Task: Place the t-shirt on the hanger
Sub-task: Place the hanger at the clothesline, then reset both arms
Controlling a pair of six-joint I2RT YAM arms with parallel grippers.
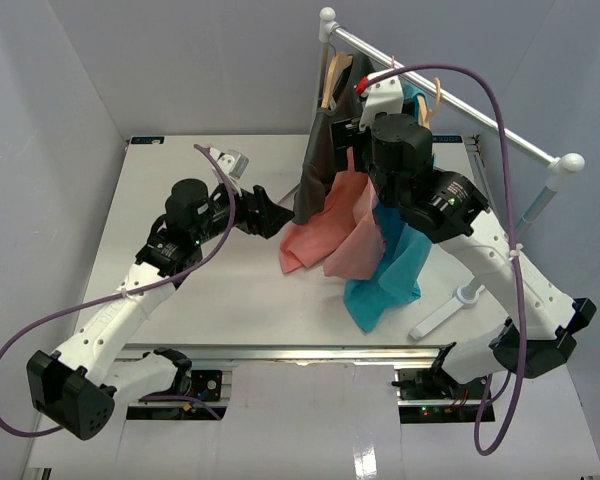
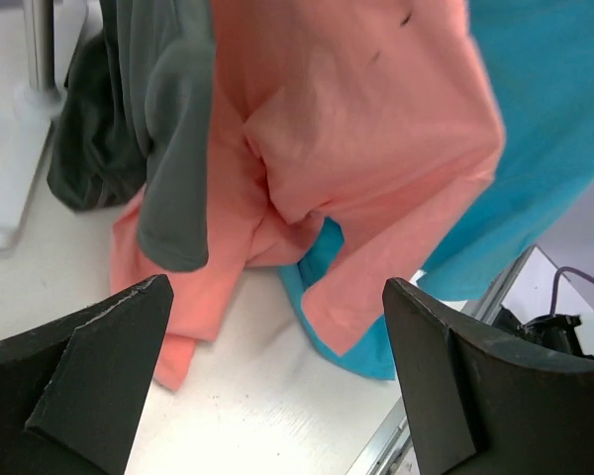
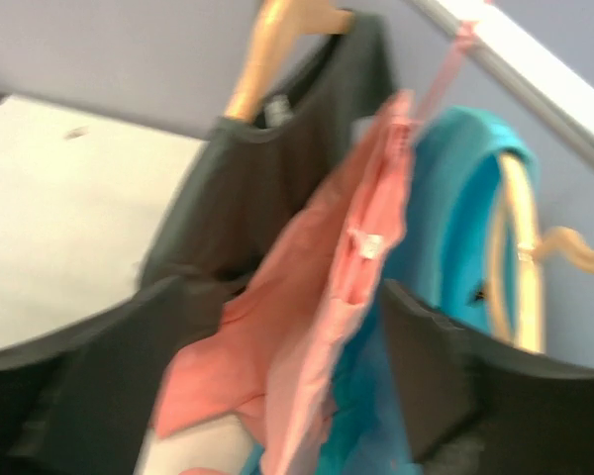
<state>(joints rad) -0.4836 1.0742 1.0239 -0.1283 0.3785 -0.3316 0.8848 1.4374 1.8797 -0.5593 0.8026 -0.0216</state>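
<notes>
1. Your t-shirt (image 1: 345,225) hangs bunched on the hanger (image 3: 445,69), between the grey shirt (image 1: 315,170) and the teal shirt (image 1: 390,270), with its hem on the bench (image 1: 200,300).
2. Both end effectors gape wide and hold nothing: the left (image 2: 277,297) by the hem, the right (image 3: 277,317) near the collar.
3. Spread the shoulders evenly along the hanger.
4. Move out over the open bench to the left, and mind the rail (image 1: 460,105).

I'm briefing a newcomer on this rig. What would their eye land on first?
The salmon t-shirt, hanging on a thin pink hanger from the rail at far right, between a dark grey shirt and a teal shirt. Then the right gripper, open, raised at the clothes, and the left gripper, open, low, facing the t-shirt's hem.
</notes>
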